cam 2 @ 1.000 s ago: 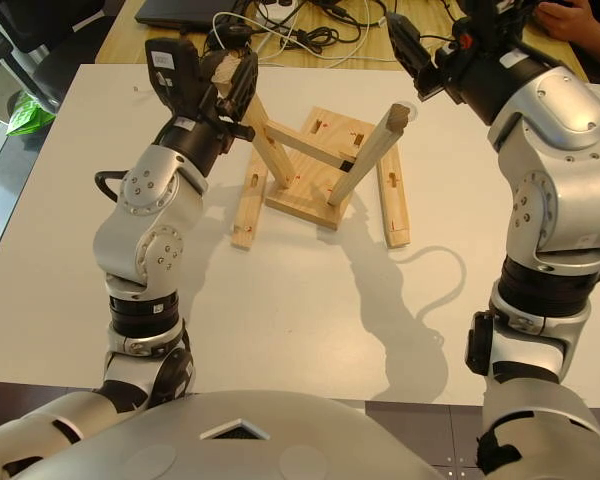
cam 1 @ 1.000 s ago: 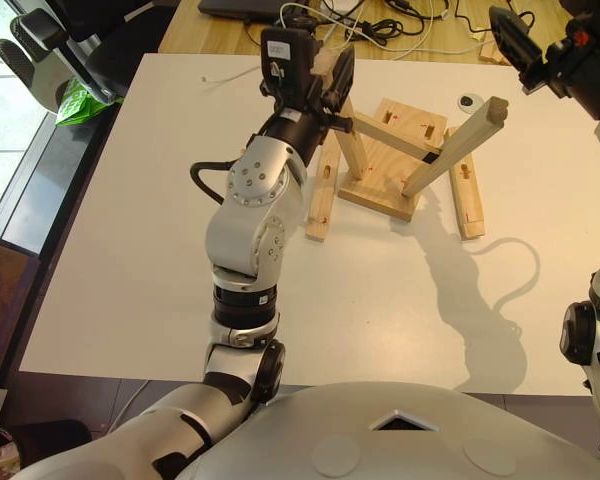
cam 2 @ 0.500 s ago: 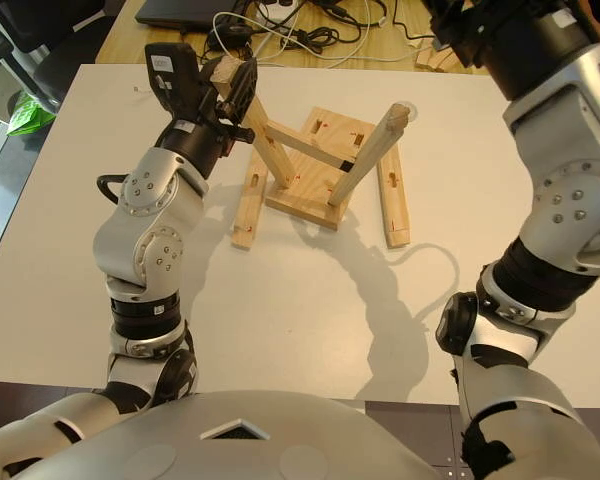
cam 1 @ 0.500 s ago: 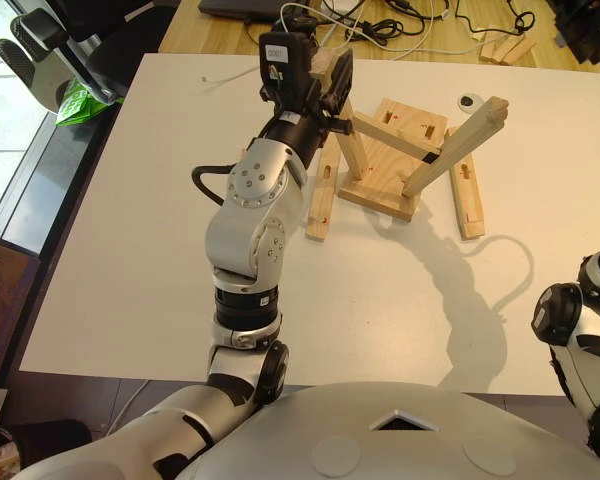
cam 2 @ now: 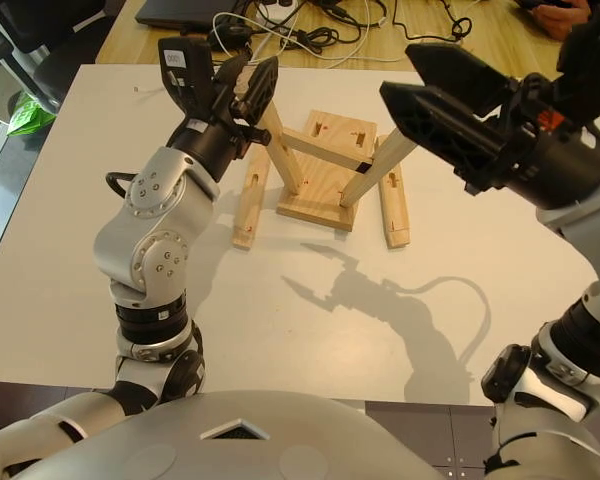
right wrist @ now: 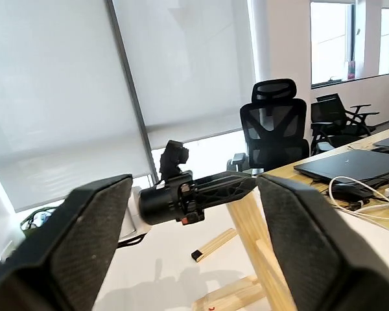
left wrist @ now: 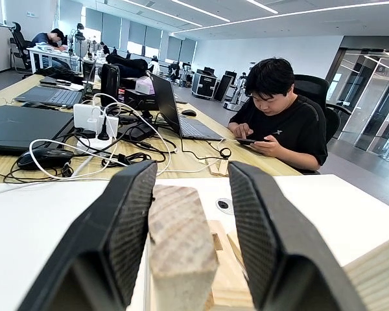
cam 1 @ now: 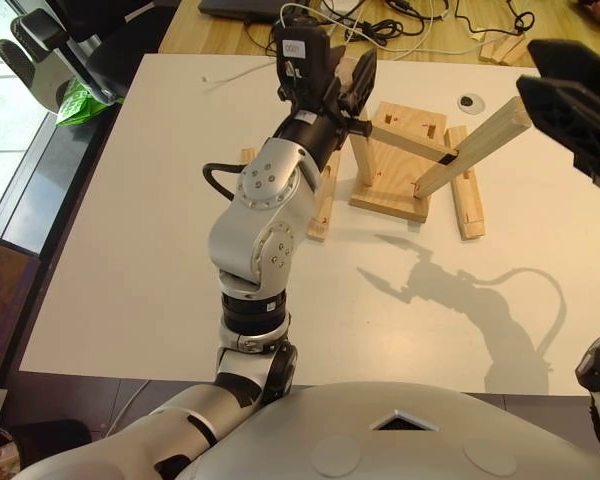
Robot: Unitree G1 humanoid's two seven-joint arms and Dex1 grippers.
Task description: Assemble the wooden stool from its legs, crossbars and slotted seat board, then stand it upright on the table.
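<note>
Right gripper [cam 2: 398, 70] swung in, black jaws spread near pale square-cut leg [cam 2: 375, 172].

Left gripper [cam 2: 245, 82] straddles leg [cam 2: 285, 155] top; right gripper [cam 2: 400, 72] jaws apart.

The left arm [cam 1: 265, 200] rises from the lower left of the head view, elbow bent, with the forearm angled up to the upper middle. There the left gripper [cam 1: 346, 75] points away from the body, its fingers [left wrist: 133, 227] held a little apart. The right arm [cam 2: 580, 170] enters from the right edge. The right gripper [cam 2: 398, 70] sits high and close to the camera, aimed toward the centre, its fingers [right wrist: 91, 233] spread wide.
</note>
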